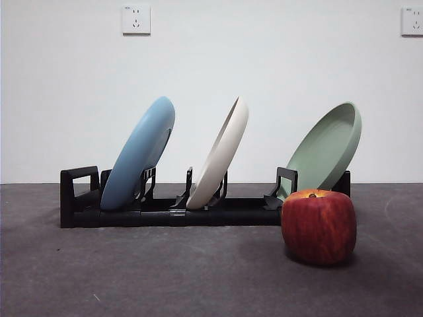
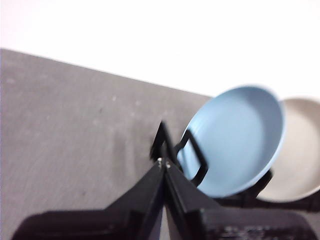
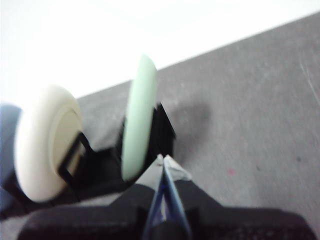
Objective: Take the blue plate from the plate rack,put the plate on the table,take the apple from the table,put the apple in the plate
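Observation:
The blue plate (image 1: 139, 153) leans in the left slot of the black plate rack (image 1: 165, 211), and shows face-on in the left wrist view (image 2: 235, 140). The dark red apple (image 1: 318, 226) stands on the grey table (image 1: 165, 277) in front of the rack's right end. My left gripper (image 2: 163, 162) is shut and empty, hovering short of the rack's looped end (image 2: 192, 155). My right gripper (image 3: 162, 159) is also shut with nothing in it, near the rack's other end (image 3: 100, 167). Neither arm appears in the front view.
A cream-white plate (image 1: 219, 155) stands in the rack's middle slot and a sage-green plate (image 1: 325, 148) leans at its right end. A white wall with two sockets (image 1: 135, 20) runs behind the table.

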